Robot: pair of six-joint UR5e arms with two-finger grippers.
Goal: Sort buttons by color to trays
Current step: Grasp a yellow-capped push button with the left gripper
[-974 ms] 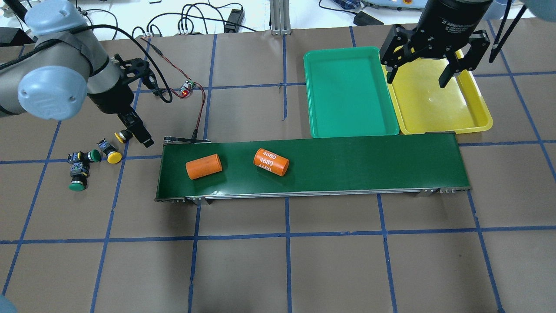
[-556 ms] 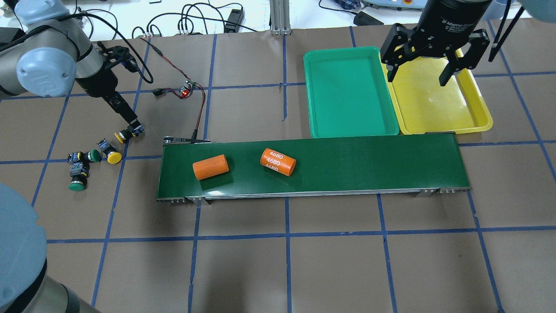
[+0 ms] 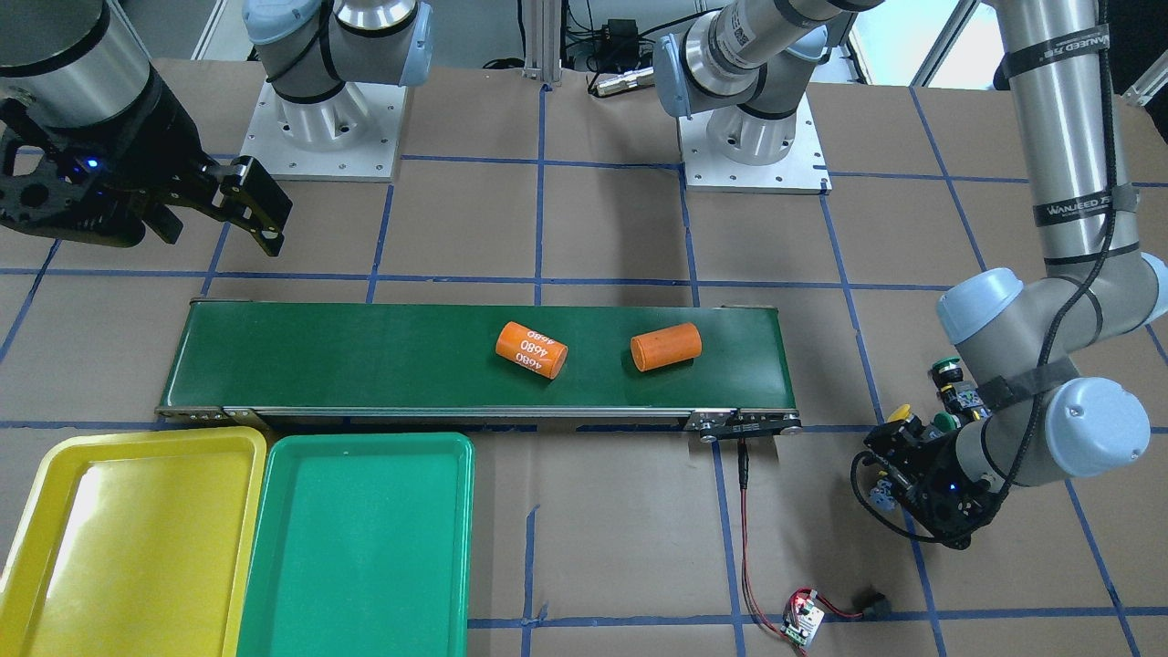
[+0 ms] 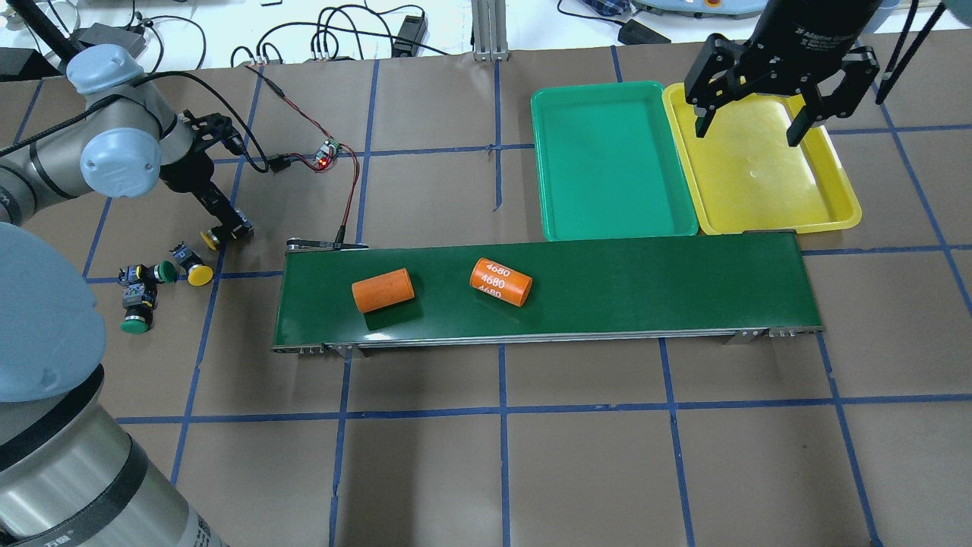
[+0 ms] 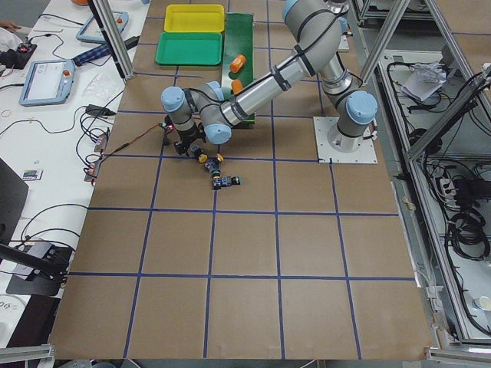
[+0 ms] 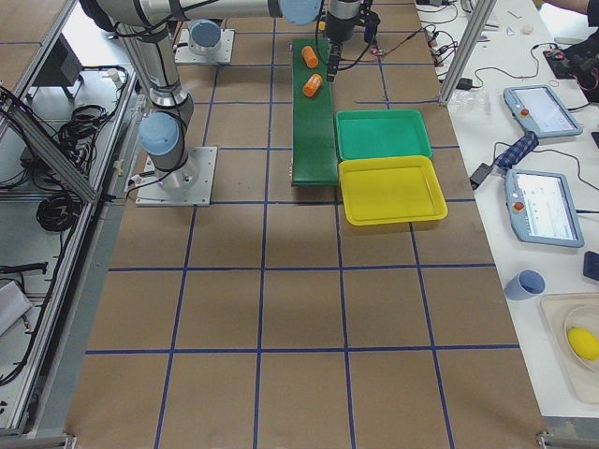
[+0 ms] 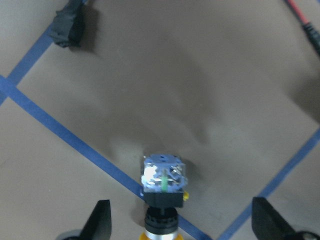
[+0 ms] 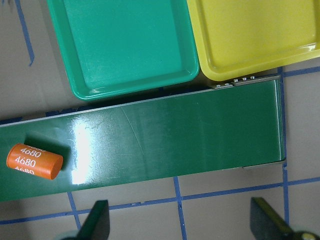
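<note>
Lying near the left end of the worktop (image 4: 577, 471), three buttons cluster: a green-capped button (image 4: 135, 320) nearest the robot, a second green-capped button (image 4: 157, 272), and a yellow-capped button (image 4: 197, 273) just beside it. A little farther on, the left gripper (image 7: 181, 220) hangs low and spread wide around the fourth button (image 7: 162, 181) (yellow cap, grey-blue body), which lies on its side, clear of both fingers. On the conveyor belt (image 4: 645, 292) rest a plain orange cylinder (image 4: 383, 289) and a cylinder marked "4680" (image 4: 500, 282). Beyond the belt's right part sit the green tray (image 4: 611, 159) and the yellow tray (image 4: 767, 190), rims meeting. The right gripper (image 4: 750, 125) hovers high over the belt's right part, spread wide and holding nothing.
</note>
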